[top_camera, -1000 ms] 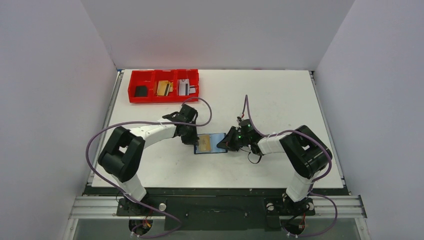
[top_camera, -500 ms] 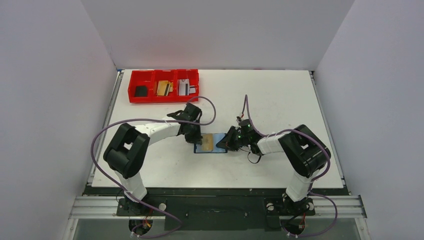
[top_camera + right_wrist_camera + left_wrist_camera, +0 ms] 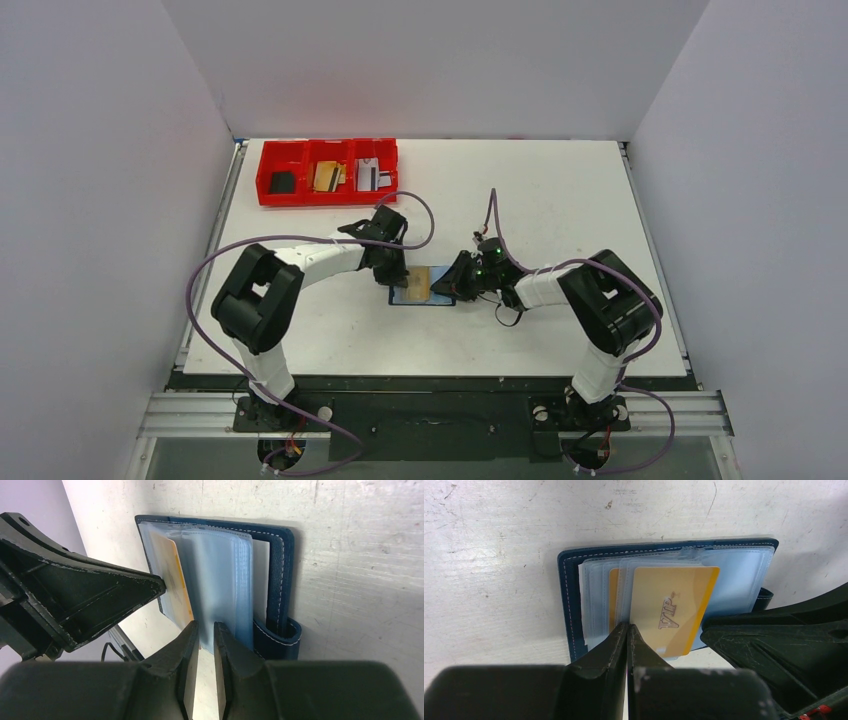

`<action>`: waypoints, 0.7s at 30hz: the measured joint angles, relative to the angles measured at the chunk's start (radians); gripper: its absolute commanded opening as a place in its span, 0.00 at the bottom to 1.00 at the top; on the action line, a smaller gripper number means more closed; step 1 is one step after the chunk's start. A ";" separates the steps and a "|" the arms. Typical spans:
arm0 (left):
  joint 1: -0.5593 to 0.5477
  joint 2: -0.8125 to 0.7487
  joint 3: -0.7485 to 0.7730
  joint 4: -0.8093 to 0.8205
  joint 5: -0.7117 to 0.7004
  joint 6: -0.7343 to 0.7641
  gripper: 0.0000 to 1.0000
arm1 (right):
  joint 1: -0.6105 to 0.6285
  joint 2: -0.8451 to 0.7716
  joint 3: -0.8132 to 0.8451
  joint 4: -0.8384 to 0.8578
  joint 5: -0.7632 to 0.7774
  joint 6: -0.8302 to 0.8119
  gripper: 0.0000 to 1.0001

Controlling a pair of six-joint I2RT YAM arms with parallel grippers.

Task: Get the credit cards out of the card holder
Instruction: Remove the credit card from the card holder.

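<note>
Left gripper (image 3: pixel 627 628) shut, pressing on flat tan-gold plastic card (image 3: pixel 674 605); right gripper (image 3: pixel 202 626) slightly open over navy-blue bifold card holder (image 3: pixel 280 570) with clear plastic sleeves (image 3: pixel 225 580).

Card holder (image 3: pixel 436 294) open on table (image 3: pixel 560 190), near centre. Credit card (image 3: pixel 419 283) protrudes from its sleeve toward right gripper on right; left gripper (image 3: pixel 398 281) on left. Tray (image 3: pixel 305 199) at far-left corner, other cards (image 3: pixel 326 177) in compartments.
</note>
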 measured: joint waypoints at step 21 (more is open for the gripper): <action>0.000 0.010 -0.002 0.043 0.016 -0.025 0.00 | 0.015 0.043 0.018 0.053 -0.008 0.034 0.11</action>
